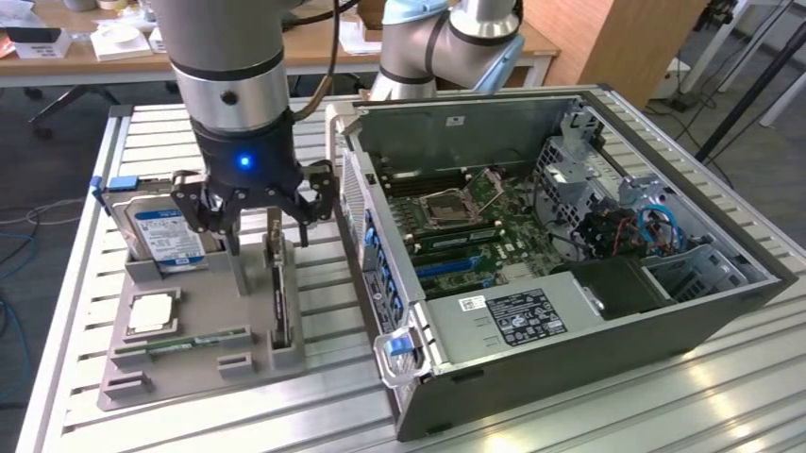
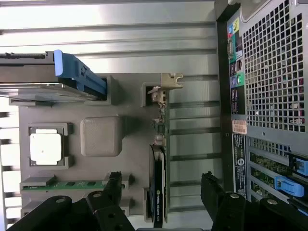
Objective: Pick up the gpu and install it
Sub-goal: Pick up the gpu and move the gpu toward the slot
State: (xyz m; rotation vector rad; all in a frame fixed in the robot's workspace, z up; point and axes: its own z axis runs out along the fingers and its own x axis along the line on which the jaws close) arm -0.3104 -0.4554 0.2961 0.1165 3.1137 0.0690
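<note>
Overall: bright, even light in both views.
Glare: aluminium table (image 1: 705, 401) shines toward the exterior view's right; its slats (image 2: 110, 19) bleach white in the wrist view.
Shade: computer case (image 1: 605, 354) interior dimmer; soft shadows on the grey tray (image 1: 208, 288).
Glow: 1 blue lamp (image 1: 243, 162) on the gripper (image 1: 259, 226).
Silhouette: fingers (image 2: 108, 197) near-black.

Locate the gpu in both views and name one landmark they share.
Exterior view: the gpu stands on edge in the grey holder, under the open gripper, beside the computer case.
Wrist view: the gpu runs edge-on between the gripper fingers, near the computer case.
Shared landmark: the silvery square chip in the holder.
</note>
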